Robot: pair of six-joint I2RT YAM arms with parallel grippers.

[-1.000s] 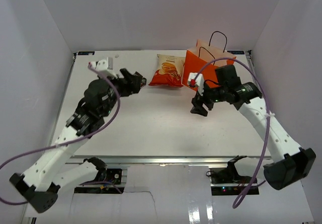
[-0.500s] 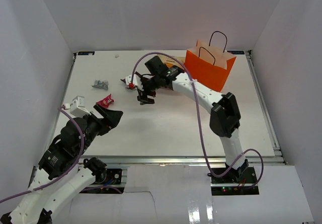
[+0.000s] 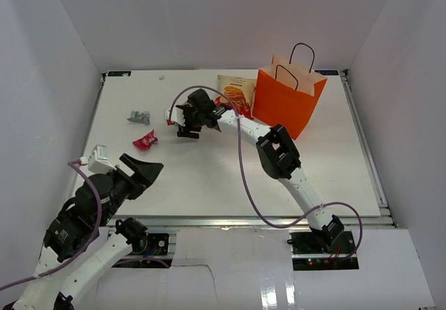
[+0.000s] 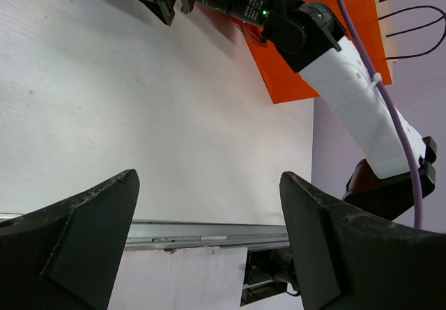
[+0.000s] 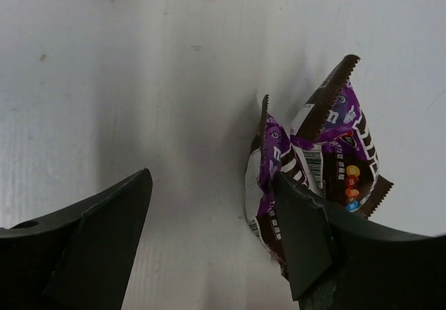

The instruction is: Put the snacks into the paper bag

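The right gripper (image 5: 212, 184) is seen with its fingers spread apart and nothing clamped between them. It is reached out over the left-centre of the table (image 3: 209, 177), well away from its own base. A dark purple packet (image 5: 334, 150) is found lying crumpled on the table, off to one side of the gap. It is lying beyond the tip of the finger (image 5: 306, 247) shown on the right of the wrist view, and part of it is covered by that finger. Whether finger and wrapper actually touch cannot be told. The rest of the gap, up to the other finger (image 5: 83, 247), is occupied only by bare table.

The left gripper (image 4: 209, 177) is likewise held wide open and empty, high above the near left part of the table, with no snack between its fingers.

The orange paper bag (image 3: 282, 104) is stood upright at the far right of the table, its black handles raised. The chip bag (image 3: 235, 94) is laid flat just beside its left side. A silver-grey packet (image 3: 139, 118) and a red-pink packet (image 3: 145, 141) are left lying on the left part of the table, apart from both grippers.
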